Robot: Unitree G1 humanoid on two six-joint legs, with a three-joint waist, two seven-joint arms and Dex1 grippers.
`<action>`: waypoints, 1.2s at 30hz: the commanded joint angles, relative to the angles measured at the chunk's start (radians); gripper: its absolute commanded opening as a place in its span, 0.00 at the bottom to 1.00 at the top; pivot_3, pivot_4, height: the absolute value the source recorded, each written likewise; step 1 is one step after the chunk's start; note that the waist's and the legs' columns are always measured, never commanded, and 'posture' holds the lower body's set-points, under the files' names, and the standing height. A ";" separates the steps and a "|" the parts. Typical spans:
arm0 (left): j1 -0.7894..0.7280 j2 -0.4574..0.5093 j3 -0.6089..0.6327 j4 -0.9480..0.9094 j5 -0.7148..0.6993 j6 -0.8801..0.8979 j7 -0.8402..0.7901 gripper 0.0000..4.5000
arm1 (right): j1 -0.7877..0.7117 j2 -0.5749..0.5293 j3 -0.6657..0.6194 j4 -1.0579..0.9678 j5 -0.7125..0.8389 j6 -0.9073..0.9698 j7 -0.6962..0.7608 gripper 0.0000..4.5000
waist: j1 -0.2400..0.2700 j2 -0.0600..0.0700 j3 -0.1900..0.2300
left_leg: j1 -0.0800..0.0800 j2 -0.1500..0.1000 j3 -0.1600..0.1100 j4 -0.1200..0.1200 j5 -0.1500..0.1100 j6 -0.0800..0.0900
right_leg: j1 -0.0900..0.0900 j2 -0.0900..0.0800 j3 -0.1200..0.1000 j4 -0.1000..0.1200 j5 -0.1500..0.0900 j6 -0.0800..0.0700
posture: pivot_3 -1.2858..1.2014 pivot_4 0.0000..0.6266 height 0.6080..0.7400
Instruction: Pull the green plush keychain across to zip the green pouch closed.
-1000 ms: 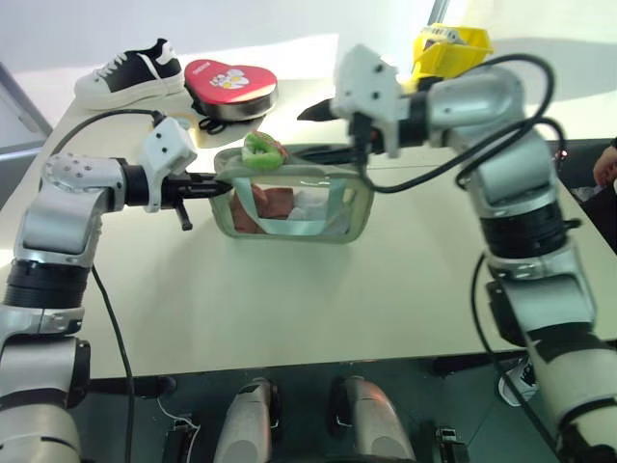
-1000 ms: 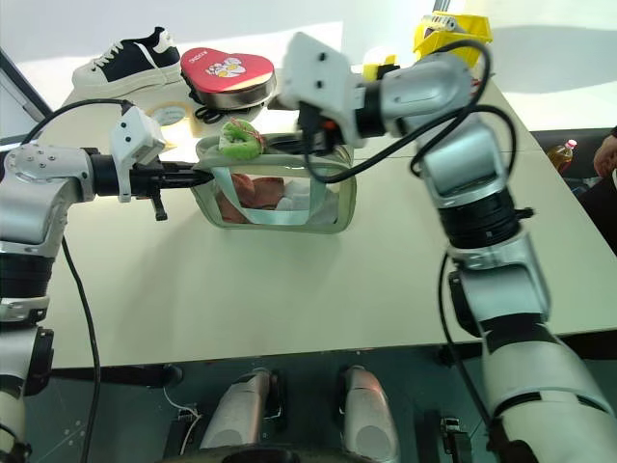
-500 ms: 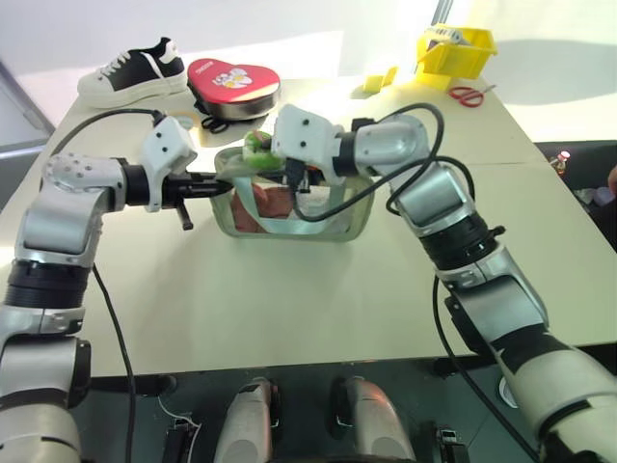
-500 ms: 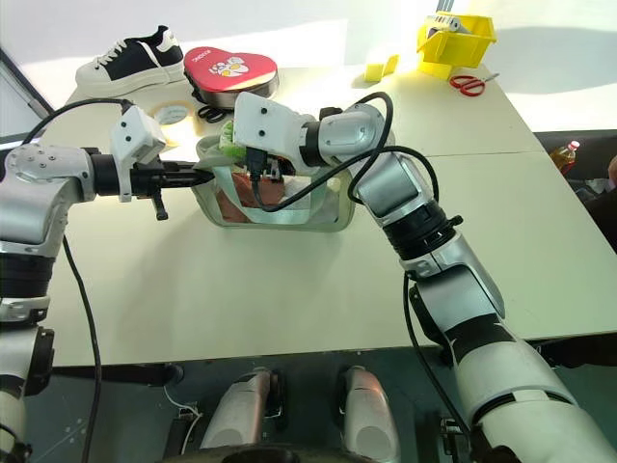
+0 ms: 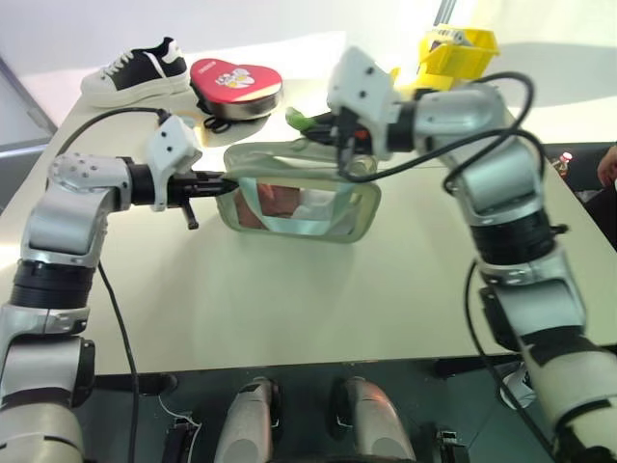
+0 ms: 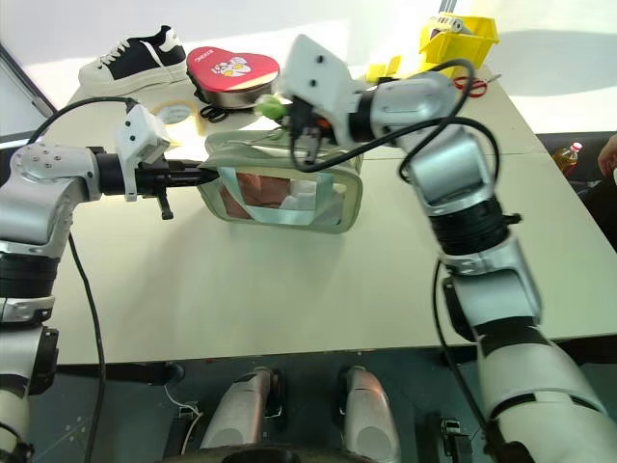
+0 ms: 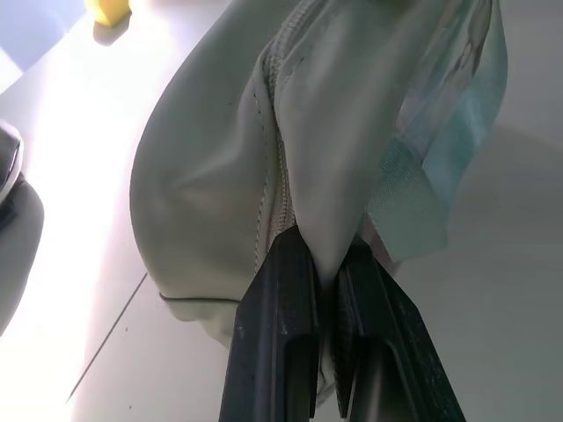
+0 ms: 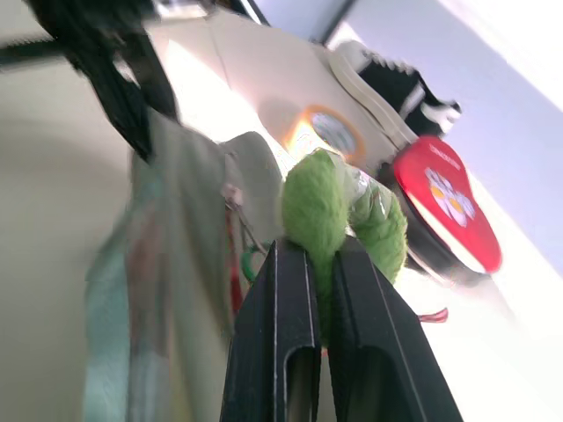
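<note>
Grippers first: the right gripper (image 8: 318,290) is clamped tight on the green plush keychain (image 8: 339,209), held just above the far top edge of the green pouch (image 5: 299,198), while the left gripper (image 7: 321,290) is pinched shut on the fabric at the pouch's left end. Both arms reach in nearly level from opposite sides, the left from the left and the right arching over from the right, with the pouch stretched between them near the middle of the pale table (image 5: 289,309). Farther back on the table sit a black-and-white sneaker (image 5: 135,69), a red heart-shaped tin (image 5: 236,82) and a yellow bin (image 5: 455,50).
</note>
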 commanded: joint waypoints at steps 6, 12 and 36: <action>-0.018 0.013 0.019 -0.015 -0.006 0.004 -0.001 0.00 | 0.163 -0.229 -0.014 0.044 -0.251 -0.195 -0.162 0.01 | -0.014 0.000 0.000 | 0.000 0.001 0.002 -0.001 0.000 0.000 | -0.002 0.000 0.001 0.000 0.000 0.000 | 0.52 0.24 1.00; -0.033 0.007 0.010 -0.001 -0.003 0.000 -0.007 0.00 | 0.366 -0.112 -0.012 0.015 -0.233 -0.133 -0.255 0.01 | -0.011 -0.001 -0.001 | 0.001 0.002 0.003 -0.001 0.000 0.000 | -0.001 0.001 0.001 0.000 0.000 0.001 | 0.52 0.24 1.00; -0.043 0.007 0.020 0.017 -0.002 0.001 0.013 0.17 | 0.184 -0.258 -0.254 0.026 0.223 0.153 0.206 1.00 | -0.008 0.000 0.000 | 0.001 0.002 0.001 -0.001 0.000 0.000 | -0.001 0.002 0.001 0.000 0.000 0.000 | 0.52 0.24 1.00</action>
